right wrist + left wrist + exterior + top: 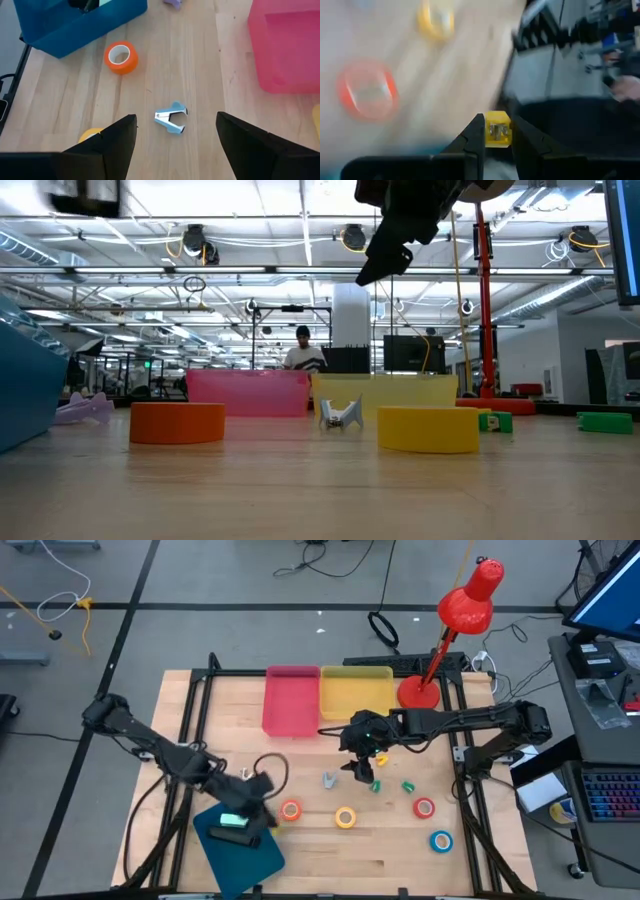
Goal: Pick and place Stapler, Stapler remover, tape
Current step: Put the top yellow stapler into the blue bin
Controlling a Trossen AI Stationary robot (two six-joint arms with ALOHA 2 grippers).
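Pale wooden tabletop [330, 845] in a workshop: four small tape rings, orange [290, 809], yellow [345, 817], red [424, 807] and blue [441, 839], are lying loose, so all look left to place. The right gripper [176, 132] is hovering with jaws spread wide over the small light-blue claw-shaped staple remover [171, 118], not touching. The left gripper [496, 136] is clenching a small yellow stapler-like block [497, 129] by the blue bin [238, 840]; no writing readable.
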